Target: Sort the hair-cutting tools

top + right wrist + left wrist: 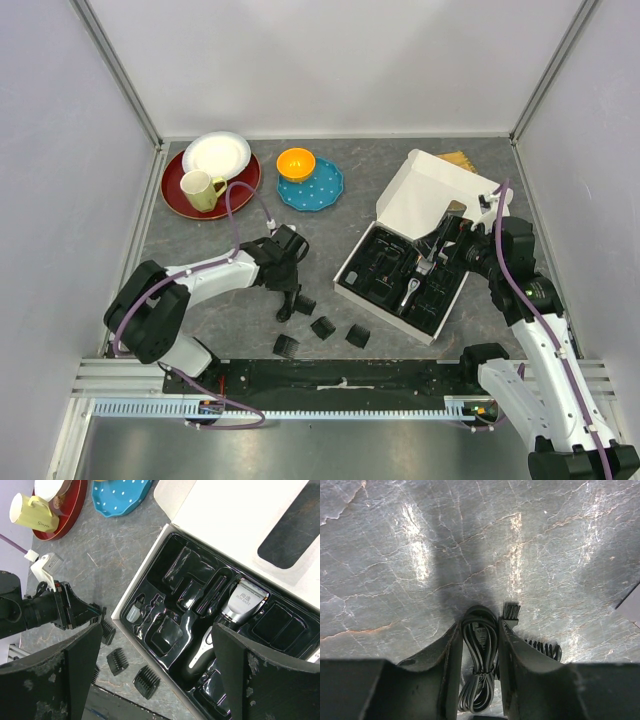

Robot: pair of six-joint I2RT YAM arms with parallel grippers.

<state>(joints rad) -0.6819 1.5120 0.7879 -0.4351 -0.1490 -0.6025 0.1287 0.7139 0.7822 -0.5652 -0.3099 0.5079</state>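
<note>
A bundled black cord (480, 652) lies on the grey table between the fingers of my left gripper (480, 625), which press it from both sides. In the top view the left gripper (288, 300) points down beside several black comb attachments (322, 327), and the cord's bundled end sticks out from under it. The black-and-silver clipper (235, 607) lies in the black tray (175, 575) of the white box. My right gripper (156, 630) hovers open above that tray (380, 270), holding nothing. The combs (118, 660) lie outside the box's near corner.
A small brush-like piece (511, 611) and a ridged black piece (545, 647) sit right of the left fingers. The box lid (440, 195) stands open at the back right. A red plate (180, 200) with a yellow mug (200, 190), a white plate (217, 155), a blue plate (322, 190) and an orange bowl (296, 163) stand at the back left.
</note>
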